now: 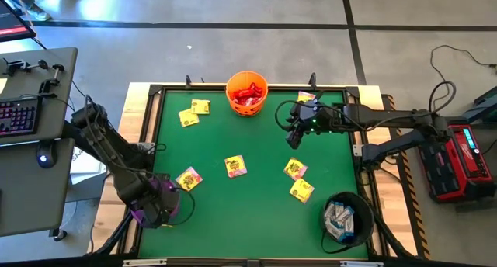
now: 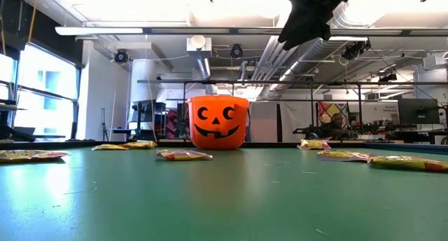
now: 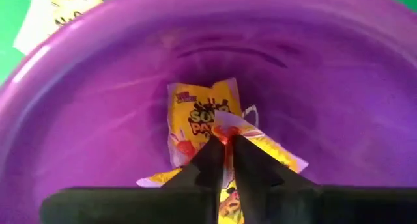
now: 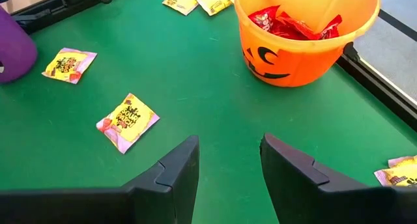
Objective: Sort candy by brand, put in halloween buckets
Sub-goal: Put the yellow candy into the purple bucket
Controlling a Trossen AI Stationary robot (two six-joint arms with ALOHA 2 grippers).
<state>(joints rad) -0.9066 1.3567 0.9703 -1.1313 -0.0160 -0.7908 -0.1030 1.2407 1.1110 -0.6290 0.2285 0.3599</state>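
My left gripper [image 3: 225, 160] points down into the purple bucket [image 1: 155, 206] at the table's near left corner and is shut on a yellow candy packet [image 3: 260, 146]. A second yellow packet [image 3: 195, 116] lies on the bucket's bottom. My right gripper [image 4: 228, 160] hangs open above the table, right of the orange pumpkin-face bucket [image 1: 247, 93], which holds red packets [image 4: 290, 23]. The black bucket [image 1: 346, 218] at the near right corner holds white-blue packets [image 1: 340, 219]. Several yellow packets lie flat on the green table, such as one [image 1: 235, 167] near the middle. My left gripper pinches a yellow packet between its two fingers [image 3: 205, 160], coming from above and pointing down into the purple bucket. The packet's crumpled edge [image 3: 225, 127] shows just past the fingertips. Its ends spread out to both sides below the fingers. I cannot tell whether it touches the bucket's bottom.
Loose yellow packets: two [image 1: 194, 112] left of the orange bucket, one [image 1: 189, 178] beside the purple bucket, two [image 1: 298, 180] below my right gripper, one [image 1: 306, 97] at the far edge. A black frame [image 1: 365, 150] rims the table. Bare green surface [image 1: 233, 228] spans the near middle.
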